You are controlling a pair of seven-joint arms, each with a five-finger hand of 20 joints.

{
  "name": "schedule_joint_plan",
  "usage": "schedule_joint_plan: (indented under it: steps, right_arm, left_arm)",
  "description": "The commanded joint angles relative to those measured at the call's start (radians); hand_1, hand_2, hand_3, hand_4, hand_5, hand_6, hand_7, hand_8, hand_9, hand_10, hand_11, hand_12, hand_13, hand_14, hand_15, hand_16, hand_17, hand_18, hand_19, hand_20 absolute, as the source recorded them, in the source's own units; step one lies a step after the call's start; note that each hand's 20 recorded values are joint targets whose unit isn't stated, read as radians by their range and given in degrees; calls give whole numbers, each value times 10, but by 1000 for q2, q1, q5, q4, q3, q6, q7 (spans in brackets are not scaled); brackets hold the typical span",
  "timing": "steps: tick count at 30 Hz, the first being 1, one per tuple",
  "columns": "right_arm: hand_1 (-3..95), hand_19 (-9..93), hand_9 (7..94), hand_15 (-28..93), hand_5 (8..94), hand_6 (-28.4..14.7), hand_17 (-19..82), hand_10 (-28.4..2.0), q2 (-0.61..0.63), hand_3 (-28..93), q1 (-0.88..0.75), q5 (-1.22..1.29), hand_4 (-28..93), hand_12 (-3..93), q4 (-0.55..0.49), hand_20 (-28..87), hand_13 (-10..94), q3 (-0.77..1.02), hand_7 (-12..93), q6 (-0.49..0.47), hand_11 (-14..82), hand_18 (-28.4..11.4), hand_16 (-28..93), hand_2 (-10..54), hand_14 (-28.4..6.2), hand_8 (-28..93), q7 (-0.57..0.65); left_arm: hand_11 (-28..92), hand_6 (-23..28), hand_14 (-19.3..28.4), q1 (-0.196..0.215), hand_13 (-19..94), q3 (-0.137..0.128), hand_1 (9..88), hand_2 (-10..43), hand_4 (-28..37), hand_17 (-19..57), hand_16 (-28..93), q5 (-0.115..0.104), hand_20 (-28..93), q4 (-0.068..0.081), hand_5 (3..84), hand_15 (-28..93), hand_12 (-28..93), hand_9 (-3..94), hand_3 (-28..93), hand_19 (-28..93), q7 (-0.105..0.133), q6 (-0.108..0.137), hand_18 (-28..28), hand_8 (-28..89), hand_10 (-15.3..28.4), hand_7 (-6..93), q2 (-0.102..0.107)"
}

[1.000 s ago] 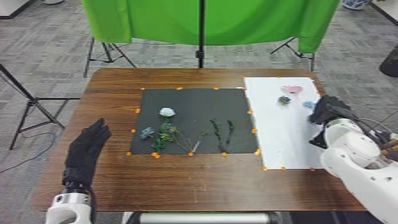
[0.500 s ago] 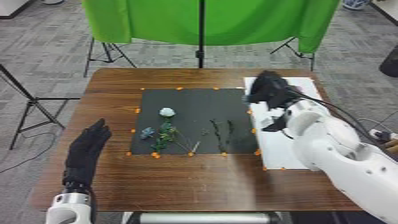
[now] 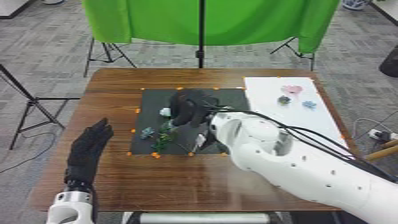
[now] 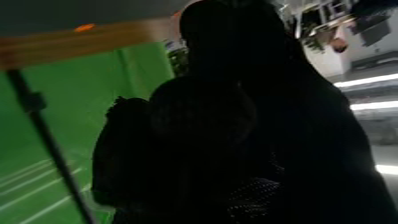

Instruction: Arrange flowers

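The right hand is hovering over the dark mat, grip impossible to tell, with the white flower sitting just left of it, probably reaching to pick something up, next needing careful lowering, while the left hand's fingers are pointing straight.

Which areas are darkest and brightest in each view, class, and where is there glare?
Head view: fairly even light, the white sheet bright, the gloved right hand very dark over the dark mat. Right wrist view: that hand is nearly a black silhouette, the light strips glare white, pale streaks cross the green cloth.
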Motion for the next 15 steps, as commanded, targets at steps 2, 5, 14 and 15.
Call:
schedule_joint_plan:
  steps: [2,5,14,15]
  right_arm:
    - [663,932,893,523,778,-12,675,-95,-51,454,28,-56,-84,390,67,486,934,-62,211,-29,198,-84,366,-95,-16,145,11]
    - [637,932,902,528,782,-6,676,-92,-60,507,30,-68,-120,412,84,487,935,-77,218,-32,174,-84,360,-95,-16,141,14]
    - [606,932,905,530,773,-2,676,-89,-66,552,20,-85,-145,430,117,490,935,-83,215,-31,156,-85,361,-95,-16,136,22]
    - [602,932,905,530,770,-1,675,-88,-66,556,19,-91,-147,438,117,492,935,-82,211,-32,149,-85,360,-95,-16,133,23]
  left_arm:
    - [138,39,149,6,272,8,204,17,-283,24,29,9,178,8,420,152,130,372,650,33,-13,-18,117,-69,122,111,-2]
    - [127,36,147,10,270,5,201,19,-283,23,27,9,178,7,411,145,130,366,651,33,-15,-24,117,-65,117,98,-1]
    - [106,32,143,9,267,4,201,22,-283,23,36,9,179,6,403,126,140,358,647,27,-22,-28,116,-53,113,81,3]
    - [104,32,142,10,266,3,201,23,-283,23,36,8,179,7,402,123,141,358,647,26,-21,-28,116,-53,113,79,4]
